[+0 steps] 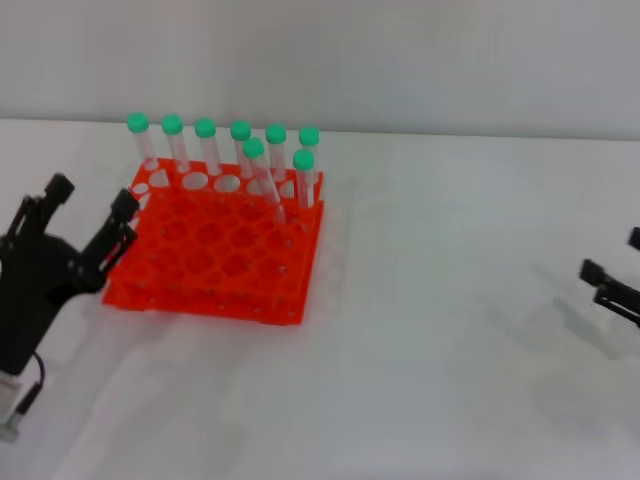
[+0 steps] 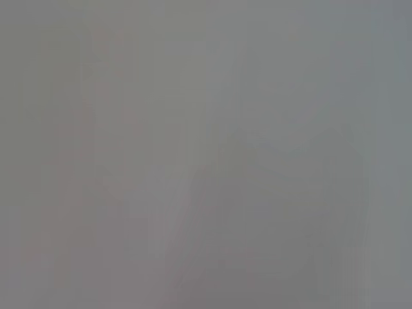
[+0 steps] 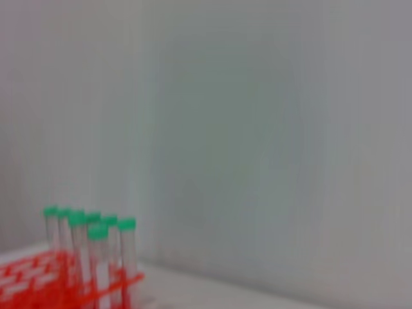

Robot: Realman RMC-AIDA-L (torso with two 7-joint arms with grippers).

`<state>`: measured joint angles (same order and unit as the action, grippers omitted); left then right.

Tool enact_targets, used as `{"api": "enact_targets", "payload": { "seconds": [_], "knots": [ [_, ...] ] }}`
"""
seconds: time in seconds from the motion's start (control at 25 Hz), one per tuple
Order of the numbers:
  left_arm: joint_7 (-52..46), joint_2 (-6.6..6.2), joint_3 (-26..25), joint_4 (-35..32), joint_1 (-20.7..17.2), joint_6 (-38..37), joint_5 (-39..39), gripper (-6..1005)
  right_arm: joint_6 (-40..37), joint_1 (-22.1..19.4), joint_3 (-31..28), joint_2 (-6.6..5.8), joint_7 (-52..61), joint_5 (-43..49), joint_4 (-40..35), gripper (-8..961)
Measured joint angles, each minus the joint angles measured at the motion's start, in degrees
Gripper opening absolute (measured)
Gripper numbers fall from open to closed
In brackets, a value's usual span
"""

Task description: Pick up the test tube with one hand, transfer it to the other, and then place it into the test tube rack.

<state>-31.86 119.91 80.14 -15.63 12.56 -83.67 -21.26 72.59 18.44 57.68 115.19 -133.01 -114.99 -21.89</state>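
Note:
The orange-red test tube rack (image 1: 215, 250) stands on the white table left of centre, with several green-capped clear test tubes (image 1: 254, 172) upright in its far rows. It also shows in the right wrist view (image 3: 38, 283) with its tubes (image 3: 96, 257). No loose test tube shows on the table. My left gripper (image 1: 92, 205) is open and empty, just left of the rack. My right gripper (image 1: 612, 268) is at the far right edge, low over the table, only its tips showing. The left wrist view shows only a grey blur.
The white table (image 1: 450, 350) stretches right of and in front of the rack. A pale wall (image 1: 400, 60) rises behind the table's far edge.

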Motion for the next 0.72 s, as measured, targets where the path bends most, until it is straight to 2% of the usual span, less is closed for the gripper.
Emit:
{"api": "enact_targets", "payload": {
  "seconds": [0.12, 0.2, 0.52, 0.72],
  "knots": [
    [1.6, 0.6, 1.2, 5.6, 1.4, -3.9, 0.5, 843, 7.1, -0.3, -6.6, -0.02, -8.9, -0.7, 7.7, 859],
    [2.7, 0.81, 2.1, 8.0, 1.7, -5.6, 1.0, 843, 9.3, -0.5, -9.0, -0.02, -12.4, -0.8, 10.3, 859],
    [4.4, 0.65, 2.9, 11.2, -0.8, -8.8, 5.8, 843, 9.4, -1.4, -10.5, -0.13, -13.5, -3.3, 13.1, 859],
    [6.5, 0.6, 2.7, 11.4, -3.4, -10.8, 11.0, 843, 9.4, -0.9, -15.5, 0.0, -13.5, -3.6, 14.4, 859]
  ]
}}
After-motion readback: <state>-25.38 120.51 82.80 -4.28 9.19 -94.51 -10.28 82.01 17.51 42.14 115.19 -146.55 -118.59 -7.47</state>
